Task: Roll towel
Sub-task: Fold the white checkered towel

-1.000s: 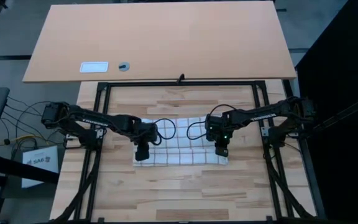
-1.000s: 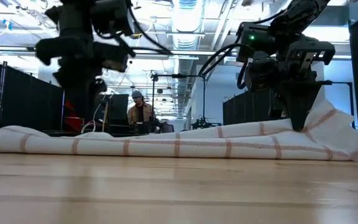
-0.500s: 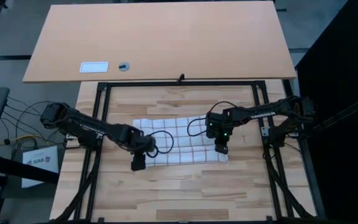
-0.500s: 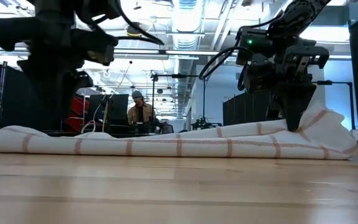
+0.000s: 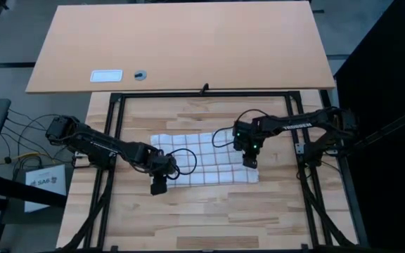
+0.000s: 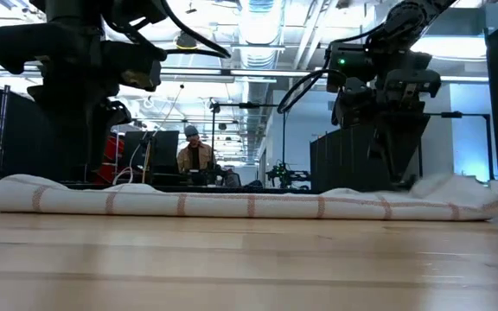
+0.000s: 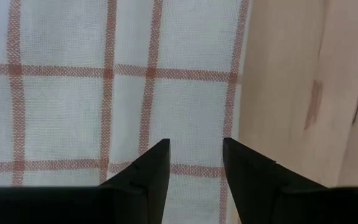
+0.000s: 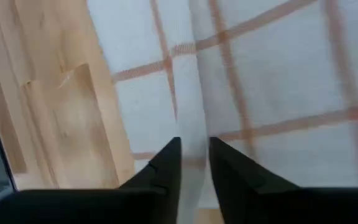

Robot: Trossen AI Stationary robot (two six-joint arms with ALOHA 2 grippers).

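Observation:
The white towel with reddish-brown check lines [image 5: 202, 158] lies spread flat on the wooden table, and in the low view [image 6: 249, 206] it is a long low strip. My left gripper [image 5: 159, 186] is open just above the towel's near left corner [image 7: 73, 112], beside its edge. My right gripper [image 5: 250, 160] hovers over the towel's right end [image 6: 452, 188], its fingers a little apart. A low ridge of cloth [image 8: 191, 93] runs in line with the gap between them. My right gripper's fingers [image 8: 163, 168] point down on either side of a low ridge of the towel near its right edge. I cannot tell whether they touch it. The towel lies on the table there.
A larger tan table [image 5: 181, 42] stands beyond the far edge, with a white label card [image 5: 106, 75] and a small round object [image 5: 140, 74] on it. Black frame rails [image 5: 202, 93] border the work area. Bare wood [image 5: 202, 218] lies near the towel. A person [image 6: 194, 155] sits in the room behind.
The towel's right end, held up in a peak at my right gripper, has dropped and now lies low and spread on the table. My right gripper has gone a little toward the far edge. My left gripper has gone toward the near edge, to the towel's near left corner.

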